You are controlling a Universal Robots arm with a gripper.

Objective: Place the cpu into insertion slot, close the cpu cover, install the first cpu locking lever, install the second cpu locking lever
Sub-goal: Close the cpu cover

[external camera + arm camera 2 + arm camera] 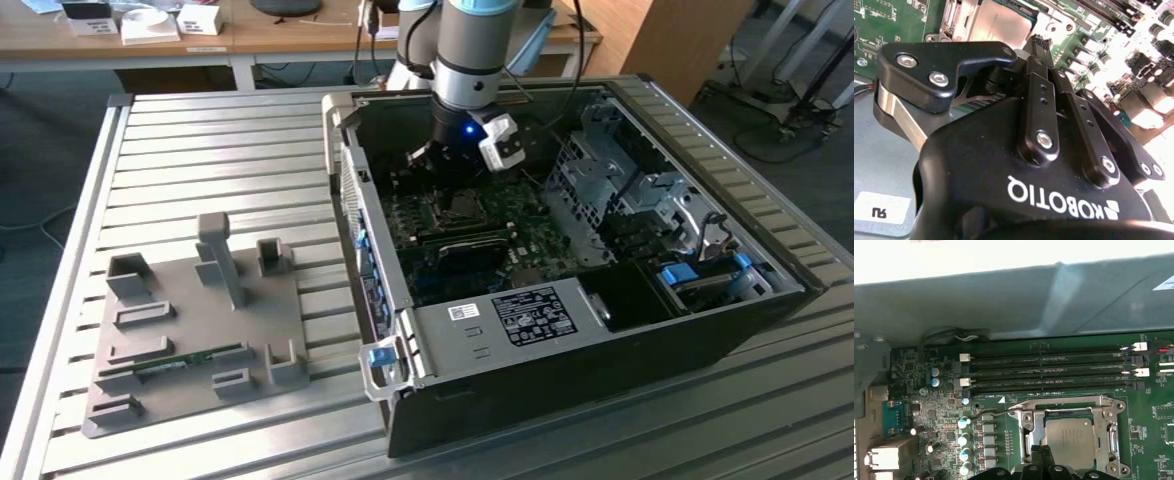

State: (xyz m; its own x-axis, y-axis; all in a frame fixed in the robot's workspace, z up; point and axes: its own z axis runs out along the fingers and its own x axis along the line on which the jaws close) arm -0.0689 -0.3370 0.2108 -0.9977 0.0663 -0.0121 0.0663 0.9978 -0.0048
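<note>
cpu (1071, 437) sits under cover (1026, 422), likely light, stiff, fragile, safest held by edges; gripper (1040, 42) just beside it, closed on nothing.

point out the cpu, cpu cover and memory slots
the cpu (1071, 437), first wrist view, its silver top
the cpu cover (1111, 432), first wrist view, frame's side bar
the memory slots (1054, 374), first wrist view, one black slot

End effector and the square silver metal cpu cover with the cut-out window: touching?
Cannot tell. In the first wrist view the shut end effector overlaps the edge of the silver cpu cover, hiding any contact or gap.
</note>
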